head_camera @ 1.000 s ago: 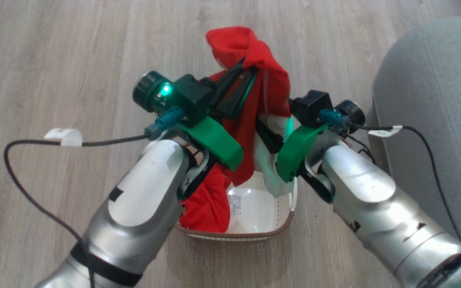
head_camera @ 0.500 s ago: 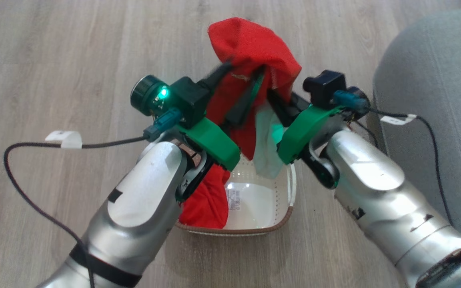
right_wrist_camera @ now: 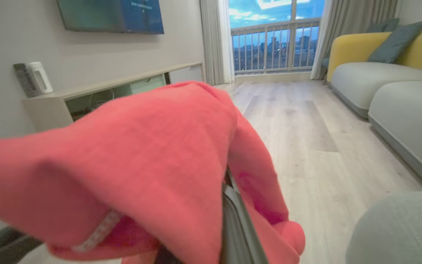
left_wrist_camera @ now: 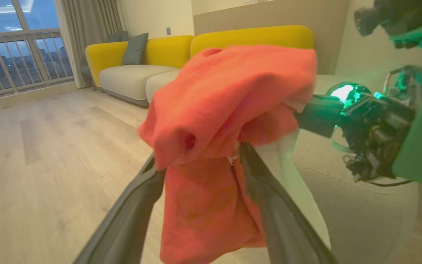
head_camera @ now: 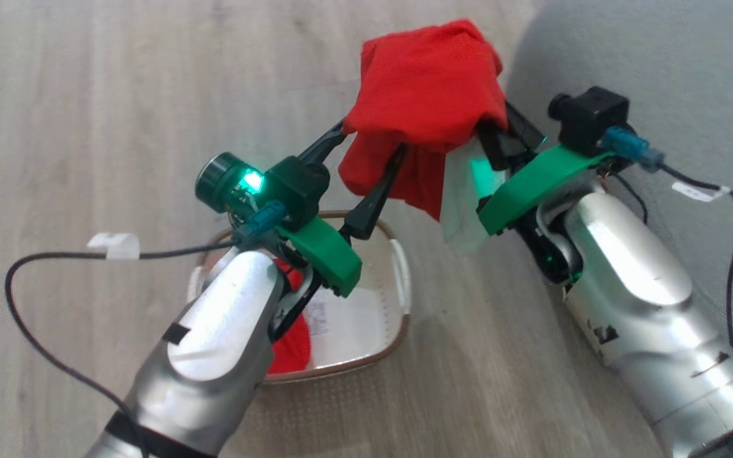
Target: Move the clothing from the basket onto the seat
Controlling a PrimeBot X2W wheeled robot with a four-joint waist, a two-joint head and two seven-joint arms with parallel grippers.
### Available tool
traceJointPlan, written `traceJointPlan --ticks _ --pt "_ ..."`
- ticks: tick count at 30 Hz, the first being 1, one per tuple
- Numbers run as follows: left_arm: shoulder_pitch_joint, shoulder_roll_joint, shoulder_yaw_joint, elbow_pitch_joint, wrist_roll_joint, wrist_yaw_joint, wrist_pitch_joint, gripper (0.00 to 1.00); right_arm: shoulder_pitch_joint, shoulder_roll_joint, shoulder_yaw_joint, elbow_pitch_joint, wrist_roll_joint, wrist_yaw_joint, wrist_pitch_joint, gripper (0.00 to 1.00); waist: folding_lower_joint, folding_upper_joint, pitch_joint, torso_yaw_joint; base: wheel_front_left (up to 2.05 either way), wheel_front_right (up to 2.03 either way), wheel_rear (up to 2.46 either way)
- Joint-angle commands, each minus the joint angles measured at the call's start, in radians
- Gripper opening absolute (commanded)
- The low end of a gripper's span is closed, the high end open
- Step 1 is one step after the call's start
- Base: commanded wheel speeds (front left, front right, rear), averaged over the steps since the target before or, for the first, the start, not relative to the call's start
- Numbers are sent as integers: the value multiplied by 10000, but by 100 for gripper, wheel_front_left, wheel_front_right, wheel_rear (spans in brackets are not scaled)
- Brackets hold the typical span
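1. Hanging over both end effectors in the head view, the clothing [head_camera: 427, 95] is held up clear of the basket [head_camera: 354, 364], near the edge of the seat [head_camera: 659, 51]. A white cloth [head_camera: 462, 203] dangles beneath it, and more red fabric [head_camera: 293, 346] is seen in the basket.
2. In the left wrist view, the left end effector [left_wrist_camera: 198, 154] is seen with its fingers apart, the clothing [left_wrist_camera: 233, 95] draped over their tips.
3. In the right wrist view, the right end effector [right_wrist_camera: 229, 205] is covered by the clothing [right_wrist_camera: 123, 154]; whether it is apart or together cannot be told.
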Motion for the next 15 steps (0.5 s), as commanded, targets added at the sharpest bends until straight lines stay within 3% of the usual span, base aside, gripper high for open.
traceJointPlan --ticks 1,10,15 --pt "-148 166 466 -360 97 -41 -49 100 35 61 -105 -524 -105 -2 -65 0 -1 0 113 -805 0 0 0" --pt "234 259 1000 -521 318 -171 -49 100 653 73 -482 -1399 -438 -2 -65 0 -1 0 122 -2947 0 0 0" --pt "396 223 1089 -528 331 -208 -49 100 1183 74 -883 -1828 -524 -2 -65 0 -1 0 98 -3716 0 0 0"
